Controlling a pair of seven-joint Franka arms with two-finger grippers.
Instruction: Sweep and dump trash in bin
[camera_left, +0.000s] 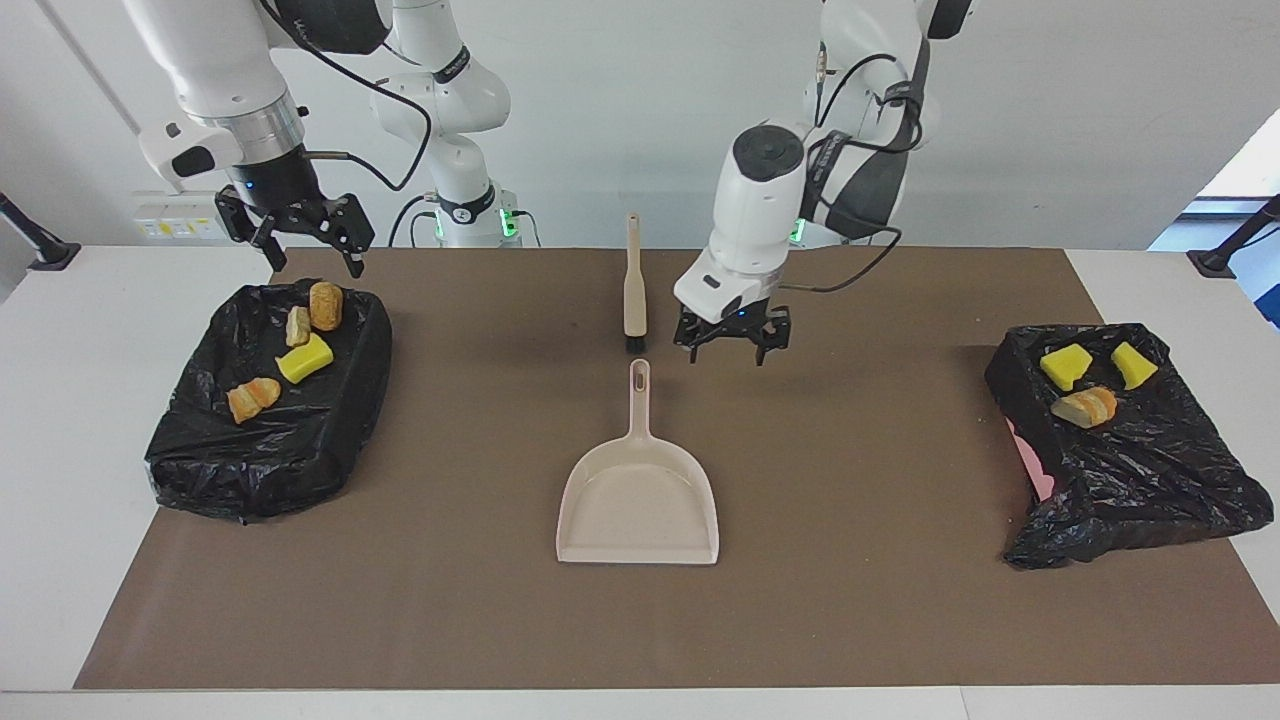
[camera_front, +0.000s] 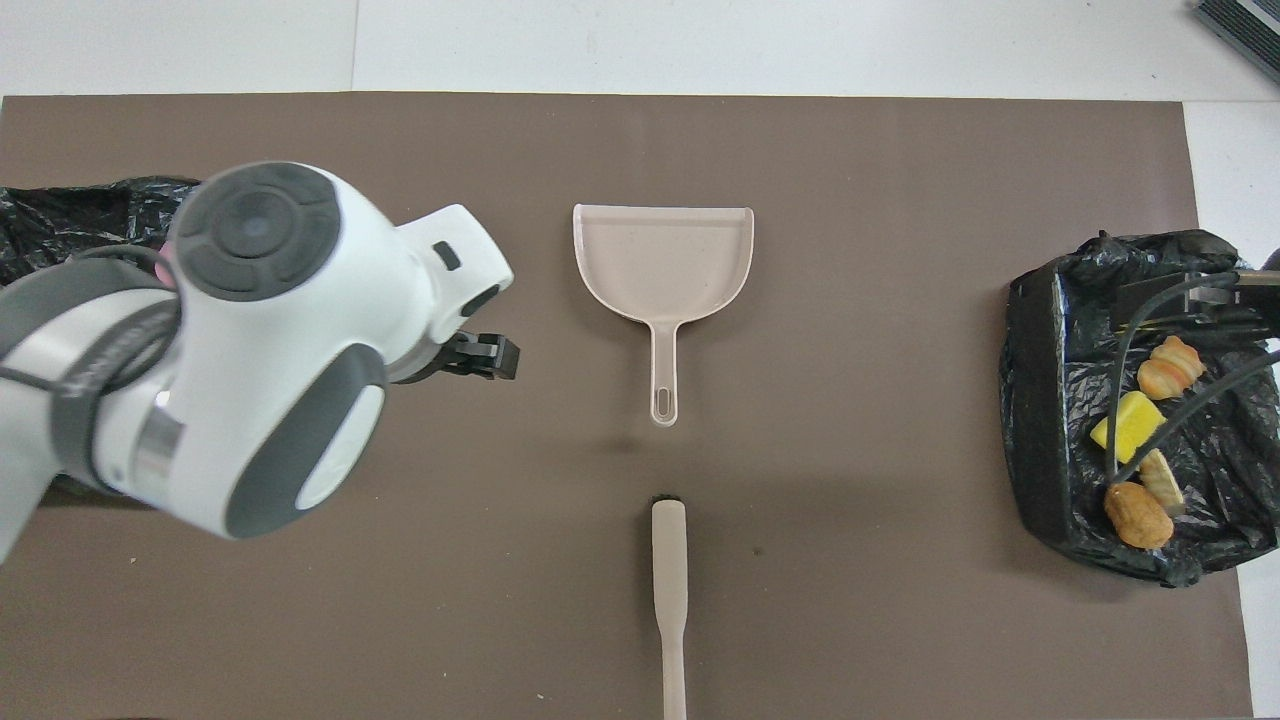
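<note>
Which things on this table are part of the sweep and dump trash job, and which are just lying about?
Part of the job:
- dustpan
- brush
- yellow sponge chunks and bread lumps, the trash
- two bag-lined bins, already holding the trash
- left claw, open over the mat
- right claw, open above a bin

Just lying about:
- brown mat
</note>
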